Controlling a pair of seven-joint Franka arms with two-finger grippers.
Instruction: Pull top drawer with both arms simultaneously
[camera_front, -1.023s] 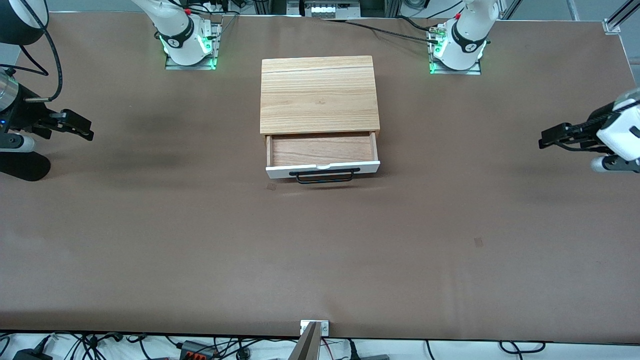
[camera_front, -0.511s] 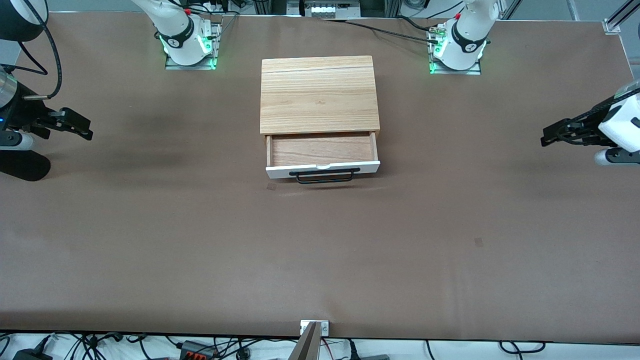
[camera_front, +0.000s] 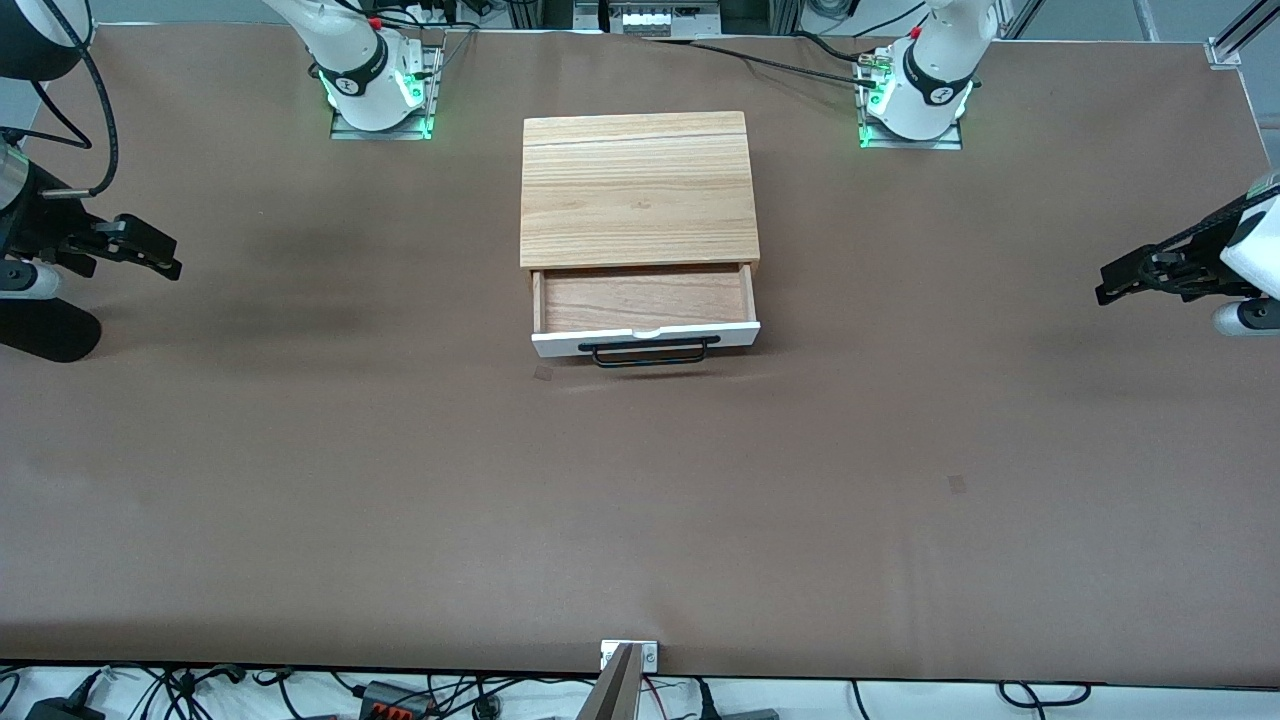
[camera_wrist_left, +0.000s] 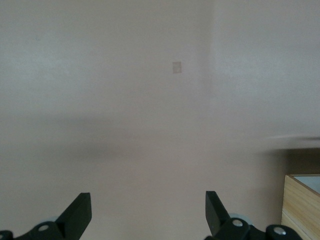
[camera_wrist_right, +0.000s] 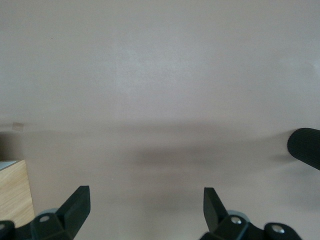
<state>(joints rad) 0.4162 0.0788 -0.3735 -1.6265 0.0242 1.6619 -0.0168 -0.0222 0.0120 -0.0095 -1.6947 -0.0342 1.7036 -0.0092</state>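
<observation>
Drawer (camera_front: 645, 308) stands pulled out of its wooden cabinet (camera_front: 638, 190) mid-surface, so left end effector (camera_front: 1125, 280) and right end effector (camera_front: 150, 255), both spread and empty, hang over opposite surface ends.

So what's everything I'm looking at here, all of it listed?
cabinet: one, light wood top, mid-table between the two arm bases.
top drawer: one, white front, reddish-brown inside, pulled out of the cabinet, nothing visible in it.
bar handle: one, black, on the drawer front.
table: one, brown surface.
left gripper: one, black, jaws open, over the left arm's end of the table.
right gripper: one, black, jaws open, over the right arm's end.
</observation>
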